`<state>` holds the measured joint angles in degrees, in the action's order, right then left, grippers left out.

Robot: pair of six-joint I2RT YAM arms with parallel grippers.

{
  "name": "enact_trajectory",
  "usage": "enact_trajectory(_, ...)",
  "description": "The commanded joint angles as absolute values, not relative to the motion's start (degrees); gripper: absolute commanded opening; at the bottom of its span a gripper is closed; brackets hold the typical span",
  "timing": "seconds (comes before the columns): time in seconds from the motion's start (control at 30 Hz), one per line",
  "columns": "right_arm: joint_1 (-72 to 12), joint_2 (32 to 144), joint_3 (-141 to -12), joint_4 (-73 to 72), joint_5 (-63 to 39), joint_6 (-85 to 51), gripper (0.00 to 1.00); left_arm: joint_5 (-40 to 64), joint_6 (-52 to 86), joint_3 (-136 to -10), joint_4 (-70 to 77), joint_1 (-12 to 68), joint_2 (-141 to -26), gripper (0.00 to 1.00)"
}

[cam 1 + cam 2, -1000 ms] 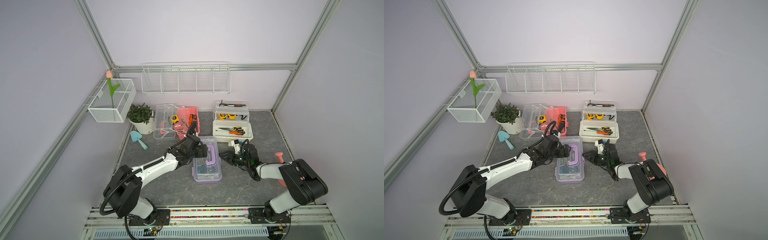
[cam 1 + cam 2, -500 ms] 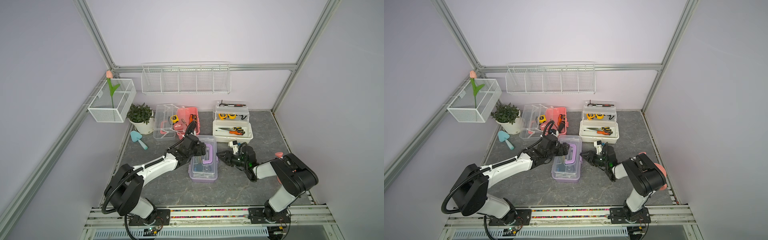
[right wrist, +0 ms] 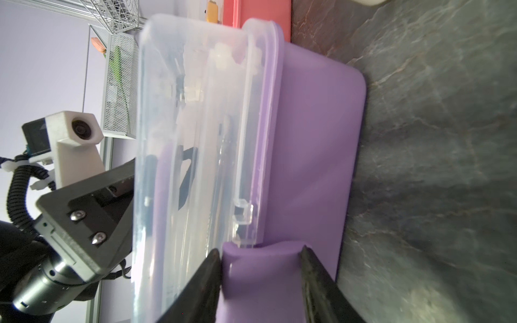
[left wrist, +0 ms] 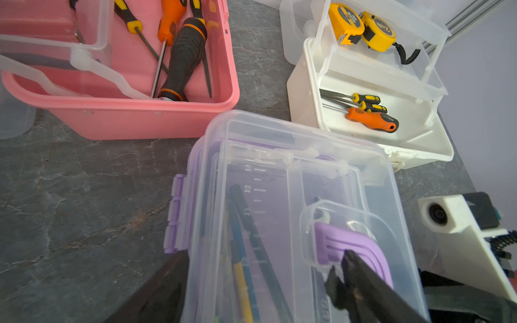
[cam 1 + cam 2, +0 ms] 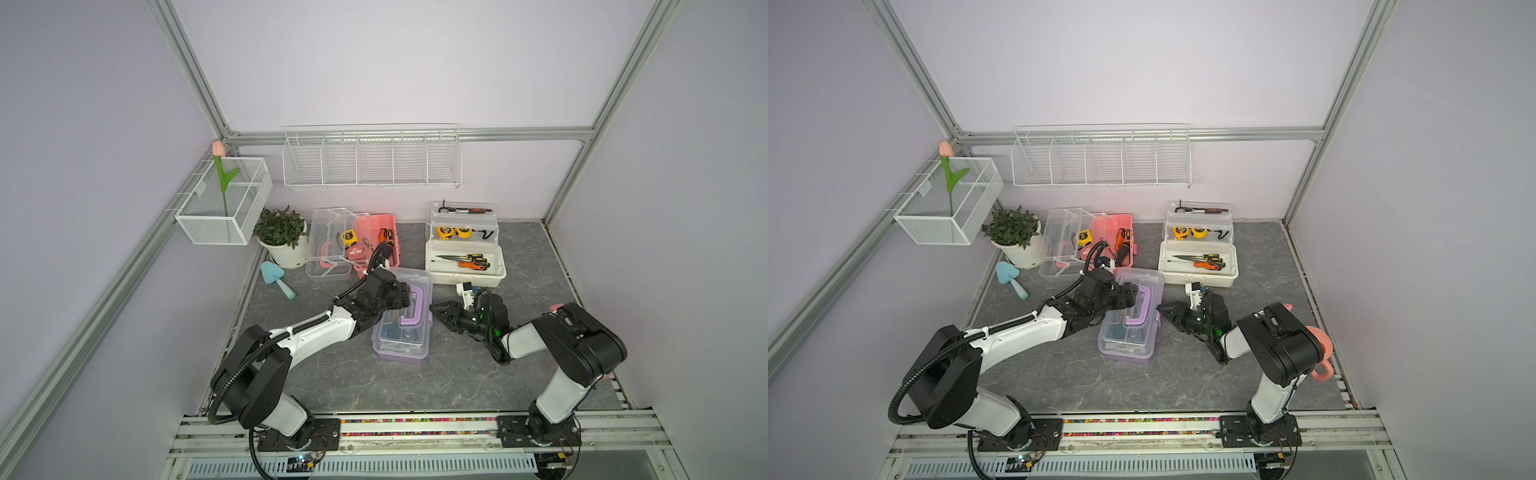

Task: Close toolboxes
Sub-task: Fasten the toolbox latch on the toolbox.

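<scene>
- The purple toolbox (image 5: 401, 332) sits on the grey counter (image 5: 415, 386) between the two arms. Its clear lid (image 4: 279, 156) is down over the base.
- It lies nearer the robot than the other two boxes, and its far end is just beside both of them.
- The left jaws stand wide apart over the lid. One finger (image 4: 156, 290) is outside the box's side wall near the purple hinge tabs (image 4: 174, 212). The other finger (image 4: 369, 285) rests against the purple handle (image 4: 349, 249) on top.
- The right jaws lie low at the opposite long side, set narrow around the purple latch (image 3: 263, 268). One finger (image 3: 201, 288) is on the lid side and the other finger (image 3: 321, 288) on the counter side. Whether they press the latch or merely bracket it, I cannot tell.
- The pink toolbox (image 5: 376, 217) stands open at the back with its clear trays folded out toward the potted plant (image 5: 280, 226). Screwdrivers (image 4: 179, 56) lie in its base.
- The white toolbox (image 5: 465, 279) is open too, well apart from the pink one. An orange-handled screwdriver and some yellow-and-black-handled tools lie in its base and two yellow tape measures (image 5: 455, 232) in its raised tray.
</scene>
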<state>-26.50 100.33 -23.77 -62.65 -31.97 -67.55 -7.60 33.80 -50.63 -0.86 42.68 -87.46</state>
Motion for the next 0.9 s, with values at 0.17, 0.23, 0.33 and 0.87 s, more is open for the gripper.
enact_trajectory(0.17, -32.7, 103.2, -26.3, -62.2, -34.3, -70.6, 0.47, 3.9, 37.7, -46.6, -5.0, 45.7, -92.3, 0.82)
enact_trajectory(0.23, -33.2, 103.4, -26.5, -63.0, -34.0, -71.0, 0.47, 4.1, 37.9, -46.4, -4.7, 46.0, -92.4, 0.81)
enact_trajectory(0.33, -33.3, 103.3, -26.1, -63.9, -33.8, -71.1, 0.48, 3.5, 37.9, -46.1, -4.9, 46.0, -91.9, 0.81)
enact_trajectory(0.87, -26.5, 84.8, -27.1, -30.4, -32.7, -54.7, 0.58, -4.4, 32.4, -53.5, -16.2, 41.2, -84.7, 0.89)
